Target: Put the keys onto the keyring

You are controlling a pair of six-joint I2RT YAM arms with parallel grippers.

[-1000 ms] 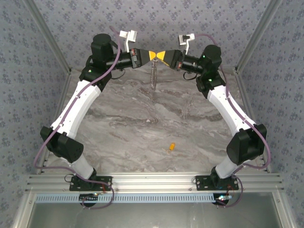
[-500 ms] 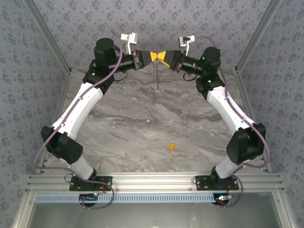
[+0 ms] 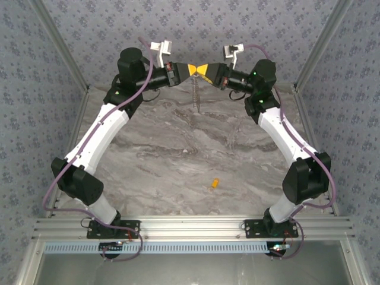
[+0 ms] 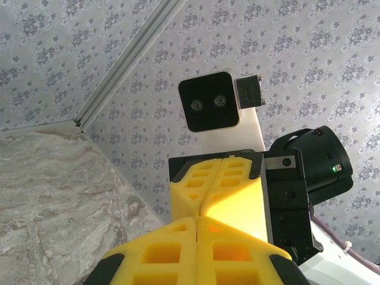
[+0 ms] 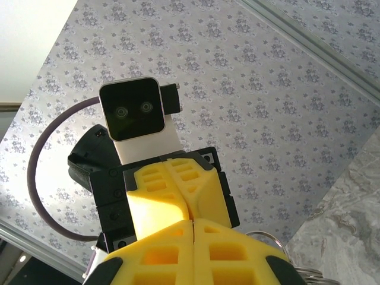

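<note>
left gripper [image 3: 192, 69] and right gripper [image 3: 201, 70] both shut, yellow tips touching. Beaded grey keyring [image 3: 196, 95] dangles there over marble table [image 3: 154, 148] far edge, holder unclear; it hung further left before. Orange oblong key [image 3: 214, 184] near front edge, unmoved.

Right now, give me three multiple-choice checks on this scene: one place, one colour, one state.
1. Where is the key?
A) lying on the table
B) on the metal frame
C) held up in the air

2. What colour are the fingers?
A) black
B) grey
C) yellow

3. How is the keyring?
A) flat on the marble
B) hanging where the left end effector and right end effector meet
C) draped over an arm

Answers:
1 A: the key lies alone on the marble, in front of both arms.
2 C: both wrist views show yellow fingers.
3 B: the keyring dangles below the touching tips.
</note>
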